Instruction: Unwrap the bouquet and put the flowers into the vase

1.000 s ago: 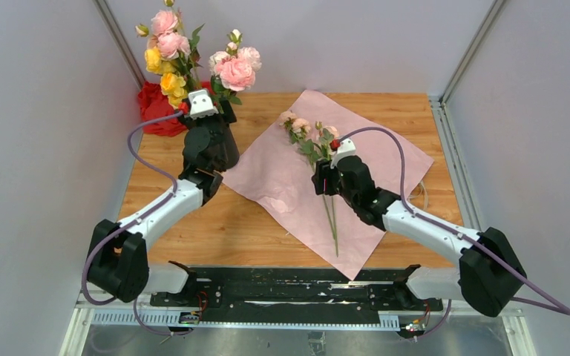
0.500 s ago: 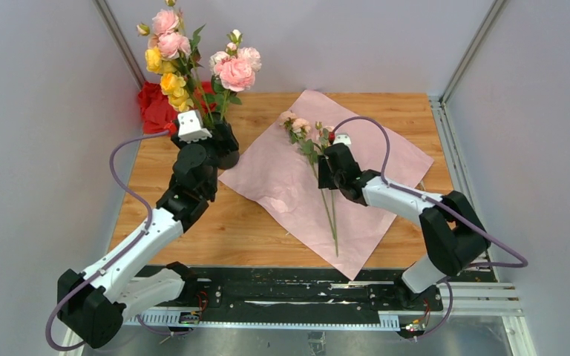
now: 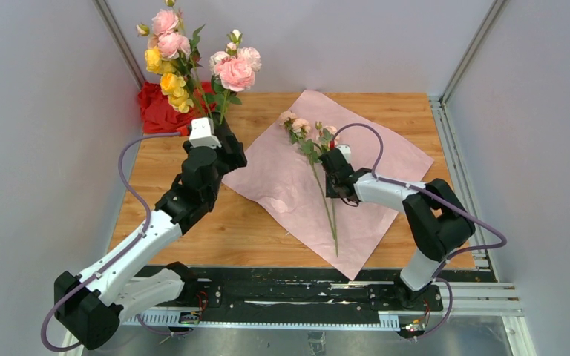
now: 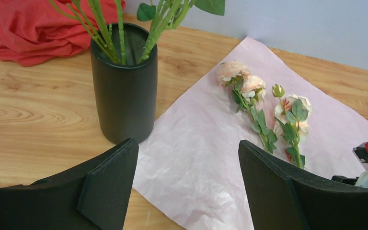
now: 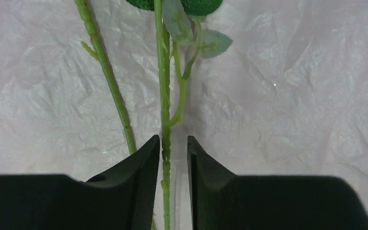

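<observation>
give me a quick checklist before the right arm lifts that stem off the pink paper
1. One stem between the right gripper jaws: ok, it runs straight through.
2. Jaws clamped on it: not ok, a gap shows beside the stem.
3. Second stem out of the grip: ok, it lies outside the jaws, close to one finger.
4. Vase upright: ok, with standing stems inside.
5. Left gripper empty: ok, open, holding nothing.
6. Left gripper clear of the path to the vase: cannot tell, it sits right next to the vase.
</observation>
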You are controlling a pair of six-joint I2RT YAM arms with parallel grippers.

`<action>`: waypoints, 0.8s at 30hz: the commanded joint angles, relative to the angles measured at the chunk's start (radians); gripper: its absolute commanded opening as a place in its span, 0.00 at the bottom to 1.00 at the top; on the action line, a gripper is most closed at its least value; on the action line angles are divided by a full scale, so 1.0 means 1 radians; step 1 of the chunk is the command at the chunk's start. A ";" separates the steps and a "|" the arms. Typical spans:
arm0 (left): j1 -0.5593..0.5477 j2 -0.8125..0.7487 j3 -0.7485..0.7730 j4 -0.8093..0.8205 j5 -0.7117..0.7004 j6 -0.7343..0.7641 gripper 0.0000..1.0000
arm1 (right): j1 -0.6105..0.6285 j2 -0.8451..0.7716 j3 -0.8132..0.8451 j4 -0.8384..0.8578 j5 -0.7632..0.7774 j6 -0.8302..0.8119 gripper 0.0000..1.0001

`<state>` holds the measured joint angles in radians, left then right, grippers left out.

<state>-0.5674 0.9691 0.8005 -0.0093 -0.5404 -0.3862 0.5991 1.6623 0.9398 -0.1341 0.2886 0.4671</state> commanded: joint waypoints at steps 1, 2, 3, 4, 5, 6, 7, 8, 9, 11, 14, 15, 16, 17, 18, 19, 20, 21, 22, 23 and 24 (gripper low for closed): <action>-0.015 -0.003 0.032 -0.036 0.012 -0.017 0.83 | -0.013 0.025 0.032 -0.079 -0.021 0.037 0.27; -0.016 -0.003 0.034 -0.038 0.011 -0.016 0.83 | -0.013 0.026 0.034 -0.084 -0.026 0.041 0.22; -0.016 -0.003 0.035 -0.040 0.012 -0.016 0.83 | -0.012 0.027 0.034 -0.087 -0.032 0.043 0.19; -0.018 -0.004 0.034 -0.042 0.012 -0.016 0.83 | -0.012 0.025 0.032 -0.088 -0.037 0.042 0.15; -0.017 -0.003 0.034 -0.044 0.015 -0.015 0.83 | -0.012 0.023 0.030 -0.088 -0.039 0.044 0.10; -0.017 -0.003 0.033 -0.046 0.018 -0.021 0.84 | -0.012 0.021 0.029 -0.089 -0.041 0.044 0.01; -0.017 -0.001 0.034 -0.054 0.022 -0.027 0.84 | -0.013 0.012 0.027 -0.092 -0.043 0.045 0.00; -0.018 0.001 0.037 -0.061 0.032 -0.031 0.84 | -0.013 0.006 0.026 -0.094 -0.045 0.045 0.00; -0.017 0.006 0.040 -0.064 0.048 -0.036 0.84 | -0.013 -0.009 0.025 -0.094 -0.047 0.043 0.00; -0.017 0.013 0.047 -0.063 0.087 -0.046 0.84 | -0.012 -0.038 0.022 -0.096 -0.047 0.039 0.00; -0.018 0.021 0.052 -0.029 0.205 -0.055 0.84 | -0.009 -0.142 -0.007 -0.083 -0.048 0.031 0.00; -0.017 0.025 0.053 -0.011 0.256 -0.055 0.84 | -0.008 -0.184 -0.019 -0.075 -0.051 0.027 0.00; -0.017 0.029 0.054 0.002 0.305 -0.065 0.84 | -0.005 -0.222 -0.031 -0.066 -0.053 0.021 0.00; -0.017 0.036 0.054 0.032 0.364 -0.070 0.84 | -0.003 -0.265 -0.042 -0.061 -0.058 0.013 0.00; -0.017 0.043 0.057 0.053 0.415 -0.078 0.83 | 0.001 -0.305 -0.050 -0.058 -0.062 0.004 0.00; -0.017 0.053 0.064 0.070 0.474 -0.092 0.83 | 0.005 -0.342 -0.058 -0.057 -0.066 -0.005 0.00; -0.017 0.065 0.066 0.086 0.518 -0.103 0.83 | 0.008 -0.379 -0.062 -0.060 -0.071 -0.011 0.00; -0.018 0.078 0.069 0.103 0.555 -0.117 0.83 | 0.013 -0.421 -0.066 -0.064 -0.075 -0.018 0.00; -0.018 0.087 0.068 0.127 0.598 -0.133 0.83 | 0.016 -0.448 -0.066 -0.071 -0.086 -0.021 0.00; -0.018 0.096 0.067 0.151 0.637 -0.148 0.82 | 0.021 -0.473 -0.065 -0.075 -0.094 -0.027 0.00; -0.018 0.105 0.065 0.187 0.683 -0.174 0.82 | 0.031 -0.495 -0.062 -0.077 -0.111 -0.034 0.00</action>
<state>-0.5785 1.0466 0.8383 0.0532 -0.0849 -0.4866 0.6044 1.2415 0.8959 -0.1944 0.2188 0.4709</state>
